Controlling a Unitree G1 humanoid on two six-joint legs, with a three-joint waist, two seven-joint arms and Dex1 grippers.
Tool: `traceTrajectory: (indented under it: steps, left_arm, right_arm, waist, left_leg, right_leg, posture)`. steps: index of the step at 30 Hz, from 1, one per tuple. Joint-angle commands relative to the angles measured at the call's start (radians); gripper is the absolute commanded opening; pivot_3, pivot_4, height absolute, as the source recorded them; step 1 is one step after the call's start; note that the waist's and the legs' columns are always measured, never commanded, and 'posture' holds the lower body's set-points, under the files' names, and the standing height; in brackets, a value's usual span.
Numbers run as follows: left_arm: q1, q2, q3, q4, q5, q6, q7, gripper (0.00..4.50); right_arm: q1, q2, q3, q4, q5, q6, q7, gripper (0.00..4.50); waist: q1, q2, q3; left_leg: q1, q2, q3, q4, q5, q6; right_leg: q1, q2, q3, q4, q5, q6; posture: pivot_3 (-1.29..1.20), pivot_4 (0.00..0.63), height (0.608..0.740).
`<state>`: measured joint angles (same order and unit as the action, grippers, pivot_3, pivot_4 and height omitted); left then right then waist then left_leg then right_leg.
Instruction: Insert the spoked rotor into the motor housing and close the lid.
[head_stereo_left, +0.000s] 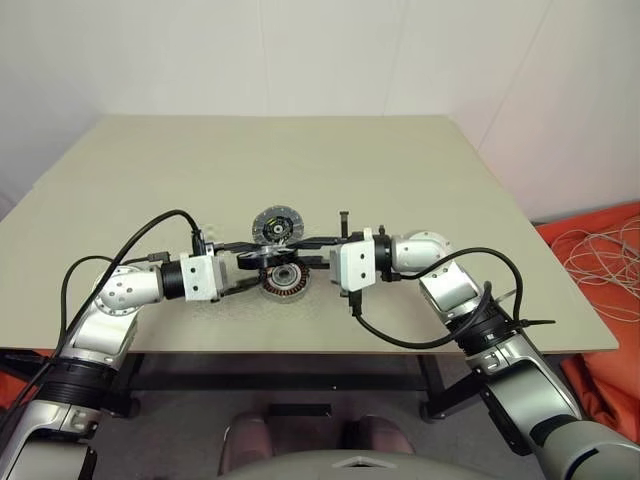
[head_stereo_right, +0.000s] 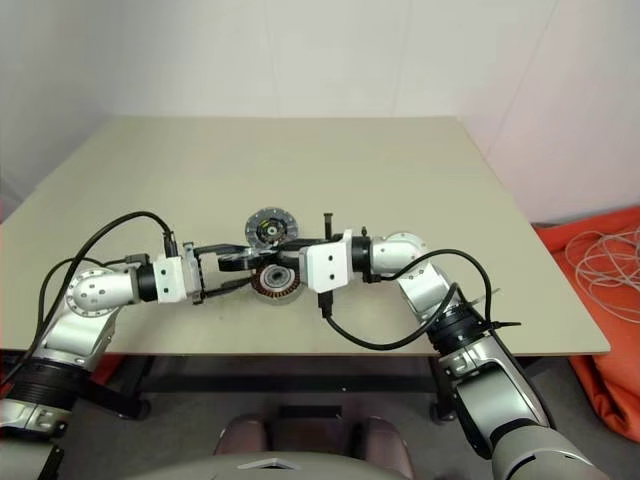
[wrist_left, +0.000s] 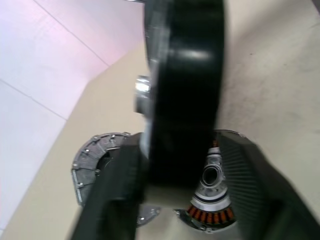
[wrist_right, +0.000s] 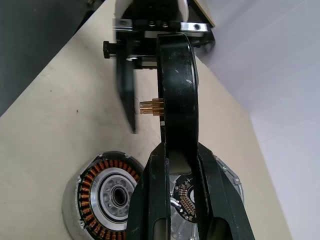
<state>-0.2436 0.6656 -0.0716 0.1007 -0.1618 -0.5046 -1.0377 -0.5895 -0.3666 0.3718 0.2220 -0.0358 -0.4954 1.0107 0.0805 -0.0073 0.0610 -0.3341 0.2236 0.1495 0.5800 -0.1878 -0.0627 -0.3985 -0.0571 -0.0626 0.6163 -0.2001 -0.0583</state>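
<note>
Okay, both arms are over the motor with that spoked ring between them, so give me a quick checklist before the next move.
1. Right tool clamped on the spoked rotor: ok, it grips the black rim.
2. Left tool has a firm hold on the rotor: not ok, it is still closing.
3. Motor housing open to receive it: ok, windings and hub are uncovered.
4. Rotor lying flat over the housing: not ok, it is held on edge above the table.
5. Lid out of the way: ok, it lies on the table beside the housing.
</note>
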Motion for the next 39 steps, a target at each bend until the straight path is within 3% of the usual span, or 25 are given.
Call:
traceTrajectory:
  steps: [1, 3, 8, 15, 16, 20, 26, 34, 39]
  left_arm:
    - [-0.015, -0.011, -0.021, -0.032, -0.01, -0.021, -0.009, 1.08]
    - [-0.019, -0.014, -0.021, -0.03, -0.008, -0.028, -0.007, 0.43]
    - [-0.027, -0.017, -0.021, -0.025, -0.007, -0.036, -0.005, 0.43]
    - [-0.049, -0.029, -0.032, -0.025, -0.006, -0.047, -0.005, 0.43]
    - [-0.05, -0.03, -0.034, -0.025, -0.005, -0.047, -0.005, 0.43]
    - [-0.056, -0.031, -0.038, -0.025, -0.003, -0.058, -0.006, 0.43]
    - [-0.073, -0.031, -0.031, -0.019, 0.014, -0.108, 0.011, 0.43]
    - [-0.111, -0.016, -0.008, 0.062, 0.13, -0.228, 0.109, 0.43]
    - [-0.153, -0.004, 0.006, 0.139, 0.296, -0.335, 0.244, 0.43]
  right_arm:
    - [-0.025, 0.008, -0.019, -0.03, 0.032, 0.014, -0.012, 0.3]
    - [-0.024, 0.006, -0.02, -0.033, 0.037, 0.056, -0.005, 0.3]
    - [-0.029, -0.007, -0.02, -0.036, 0.028, 0.086, -0.005, 0.3]
    - [-0.036, -0.003, -0.052, -0.046, 0.142, 0.21, 0.052, 0.3]
    - [-0.039, 0.0, -0.058, -0.05, 0.16, 0.247, 0.058, 1.05]
    - [-0.051, 0.0, -0.063, -0.065, 0.18, 0.322, 0.067, 2.31]
    - [-0.054, -0.007, -0.061, -0.038, 0.131, 0.261, 0.043, 4.49]
    - [-0.04, -0.112, -0.058, 0.068, 0.058, 0.156, 0.07, 4.5]
    - [-0.033, -0.148, -0.077, 0.105, 0.057, 0.14, 0.071, 4.5]
  waist:
    - [0.0, 0.0, 0.0]
    - [-0.001, 0.0, 0.0]
    - [-0.001, 0.0, 0.0]
    - [-0.001, 0.0, 0.0]
    - [0.0, 0.0, 0.0]
    - [0.0, 0.0, 0.0]
    - [0.002, 0.0, 0.0]
    - [0.013, 0.0, 0.0]
    - [0.013, 0.0, 0.0]
  left_leg:
    - [0.0, 0.0, 0.0, 0.0, 0.0, 0.0]
    - [0.0, 0.0, 0.0, 0.0, 0.0, 0.0]
    - [0.0, 0.0, 0.0, 0.0, 0.0, 0.0]
    - [0.0, 0.0, 0.0, 0.0, 0.0, 0.0]
    - [0.0, 0.0, 0.0, 0.0, 0.0, 0.0]
    - [0.0, 0.0, 0.0, 0.0, 0.0, 0.0]
    - [-0.001, 0.0, 0.0, 0.0, 0.0, 0.0]
    - [-0.001, 0.0, 0.0, 0.001, 0.0, 0.0]
    - [-0.001, 0.0, 0.0, 0.001, 0.0, 0.0]
  right_leg:
    - [0.0, 0.0, 0.0, 0.0, 0.0, 0.0]
    - [0.0, 0.0, 0.0, 0.0, 0.0, 0.0]
    - [0.0, 0.0, 0.0, 0.0, 0.0, 0.0]
    - [0.0, 0.0, 0.0, 0.0, 0.0, 0.0]
    - [0.0, 0.0, 0.0, 0.0, 0.0, 0.0]
    - [0.0, 0.0, 0.0, 0.0, 0.0, 0.0]
    - [-0.001, 0.0, 0.0, 0.0, 0.0, 0.0]
    - [-0.001, 0.0, 0.0, 0.0, 0.0, 0.0]
    - [-0.002, 0.0, 0.0, 0.001, 0.0, 0.0]
  posture:
    - [0.0, 0.0, 0.74]
    - [0.0, 0.0, 0.74]
    - [0.0, 0.0, 0.74]
    - [0.0, 0.0, 0.74]
    - [0.0, 0.0, 0.74]
    - [0.0, 0.0, 0.74]
    - [0.0, 0.0, 0.74]
    - [0.0, 0.0, 0.74]
    - [0.0, 0.0, 0.74]
